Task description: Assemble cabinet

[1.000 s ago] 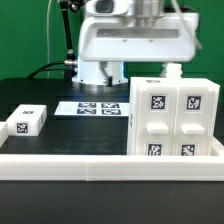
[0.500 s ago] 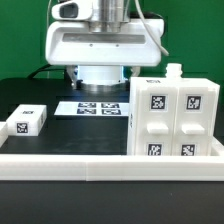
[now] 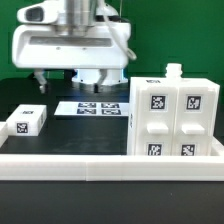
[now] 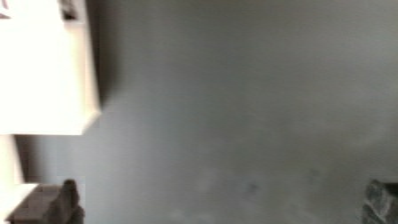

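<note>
The cabinet (image 3: 175, 118) is a large white box at the exterior view's right. It stands on the black table, and its two door fronts each bear two black-and-white tags. My gripper (image 3: 80, 78) hangs above the table at the back left, well apart from the cabinet. In the wrist view the gripper (image 4: 214, 205) is open and empty. One dark fingertip (image 4: 45, 205) shows at one edge and the other at the opposite edge, with bare grey table between them. A blurred white part (image 4: 45, 70) lies beside the gripper; I cannot tell which part it is.
A small white tagged block (image 3: 27, 121) lies at the exterior view's left. The marker board (image 3: 98, 106) lies flat behind the middle. A long white rail (image 3: 100, 165) runs along the front edge. The robot base (image 3: 98, 74) stands at the back.
The arm and gripper have swung steadily toward the exterior view's left, away from the cabinet. The cabinet, block and marker board have not moved.
</note>
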Controlling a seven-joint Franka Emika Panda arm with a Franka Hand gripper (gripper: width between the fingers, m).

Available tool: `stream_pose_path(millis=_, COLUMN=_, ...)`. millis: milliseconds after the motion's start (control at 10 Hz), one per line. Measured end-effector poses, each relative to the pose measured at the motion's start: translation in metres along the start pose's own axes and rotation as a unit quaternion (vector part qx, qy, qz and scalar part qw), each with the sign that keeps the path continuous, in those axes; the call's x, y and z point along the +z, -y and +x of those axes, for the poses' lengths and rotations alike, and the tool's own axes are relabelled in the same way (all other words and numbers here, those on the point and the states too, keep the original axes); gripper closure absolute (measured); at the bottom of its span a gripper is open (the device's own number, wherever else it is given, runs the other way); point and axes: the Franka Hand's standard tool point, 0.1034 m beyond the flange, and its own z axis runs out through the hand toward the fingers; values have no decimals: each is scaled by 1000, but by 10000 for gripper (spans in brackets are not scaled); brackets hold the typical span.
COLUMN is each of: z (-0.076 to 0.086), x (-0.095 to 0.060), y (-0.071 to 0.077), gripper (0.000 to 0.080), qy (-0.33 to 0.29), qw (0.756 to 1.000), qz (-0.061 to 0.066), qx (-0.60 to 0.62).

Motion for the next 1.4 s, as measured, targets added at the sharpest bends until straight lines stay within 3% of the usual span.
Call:
stream_pose_path(millis=400, z=-15, x=5, y=-42, gripper=2, qy=7, qw=1000, qz=-5, qx=-10)
stream_pose_path(millis=900, z=-30, x=12, y=-78, gripper=2, qy=13, qw=1000, qz=-12, qx=-20)
stream_pose_path(millis=1400, z=-47, x=34, y=-69, gripper=2, qy=25, qw=999, qz=-13, qx=-31)
